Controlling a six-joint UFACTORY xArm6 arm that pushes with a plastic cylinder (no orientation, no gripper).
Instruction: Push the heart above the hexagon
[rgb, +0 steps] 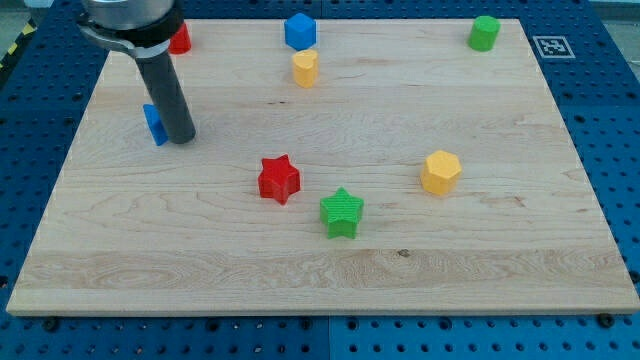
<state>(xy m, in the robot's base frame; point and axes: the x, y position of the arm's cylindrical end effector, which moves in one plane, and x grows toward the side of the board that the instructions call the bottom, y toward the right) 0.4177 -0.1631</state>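
Observation:
A yellow heart (305, 68) sits near the view's top, just below a blue hexagon-like block (299, 30). A yellow hexagon (441, 172) lies at the right of the middle. My tip (181, 139) rests on the board at the left, touching or almost touching the right side of a small blue block (153, 124) that the rod partly hides. The tip is far left of the heart and of both hexagons.
A red star (279, 179) and a green star (342, 211) lie near the middle. A red block (181, 39) is partly hidden behind the rod at the top left. A green block (485, 32) sits at the top right. The wooden board (110, 270) lies on a blue pegboard.

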